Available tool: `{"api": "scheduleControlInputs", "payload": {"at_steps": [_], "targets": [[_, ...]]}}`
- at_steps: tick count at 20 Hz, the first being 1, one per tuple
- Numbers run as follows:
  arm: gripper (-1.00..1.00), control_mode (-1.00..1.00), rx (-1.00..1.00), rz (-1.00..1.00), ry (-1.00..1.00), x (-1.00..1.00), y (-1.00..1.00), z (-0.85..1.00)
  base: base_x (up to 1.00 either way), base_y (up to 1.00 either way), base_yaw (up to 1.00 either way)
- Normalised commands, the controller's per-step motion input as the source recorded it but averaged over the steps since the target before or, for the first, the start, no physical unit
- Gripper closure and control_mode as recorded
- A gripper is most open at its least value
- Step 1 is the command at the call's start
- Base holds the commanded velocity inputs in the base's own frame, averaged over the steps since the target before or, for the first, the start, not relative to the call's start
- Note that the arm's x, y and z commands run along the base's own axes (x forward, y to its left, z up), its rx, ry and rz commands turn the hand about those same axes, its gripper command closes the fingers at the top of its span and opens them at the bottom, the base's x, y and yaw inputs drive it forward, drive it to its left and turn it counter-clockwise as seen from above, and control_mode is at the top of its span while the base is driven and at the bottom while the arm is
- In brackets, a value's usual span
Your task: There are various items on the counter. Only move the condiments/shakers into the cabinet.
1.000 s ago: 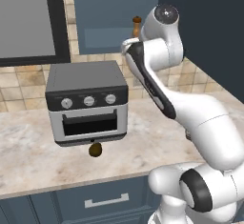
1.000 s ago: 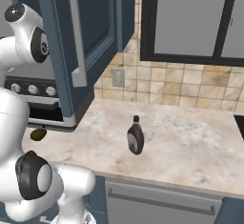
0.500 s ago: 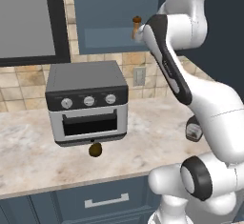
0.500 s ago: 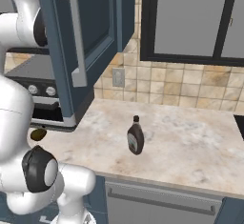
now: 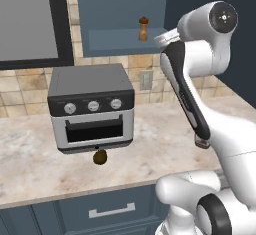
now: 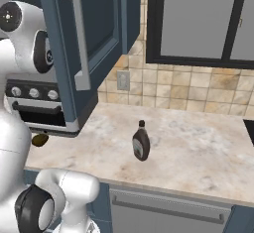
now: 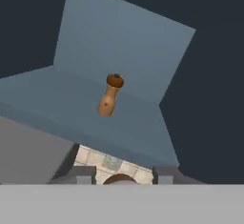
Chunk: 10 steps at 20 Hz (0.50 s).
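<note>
The brown-topped shaker (image 5: pixel 143 28) stands upright and alone on the shelf floor of the open cabinet (image 5: pixel 115 38); the hand view shows the same shaker (image 7: pixel 110 96) ahead. My gripper (image 7: pixel 121 175) is open, back from the shaker and to its right (image 5: pixel 162 38). A dark rounded shape sits between the fingertips at the bottom edge; I cannot tell what it is. The syrup bottle (image 6: pixel 141 141) stands on the counter (image 6: pixel 198 150). The round fruit (image 5: pixel 100 157) lies in front of the toaster oven. A small pale piece (image 5: pixel 201 142) peeks from behind my arm, possibly the white-topped shaker.
The grey toaster oven (image 5: pixel 92 106) sits on the counter below the cabinet's left half. The open cabinet door (image 6: pixel 79 38) juts out beside my arm. A dark-framed window (image 6: pixel 198 19) lies to the right, above the tiled wall.
My arm rose to the shelf beside the shaker, then drew back to the right. The shaker stays on the shelf, free of the fingers.
</note>
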Motion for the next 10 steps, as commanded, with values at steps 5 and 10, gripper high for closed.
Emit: {"api": "scheduleControlInputs", "payload": {"at_steps": [5,10], "targets": [[1.00,-1.00,0.07,-0.05,-0.25,0.05,-0.20,0.08,0.00,0.00,0.00],[1.00,-1.00,0.12,-0.05,-0.03,0.46,-0.06,0.15,0.00,0.00,0.00]]}}
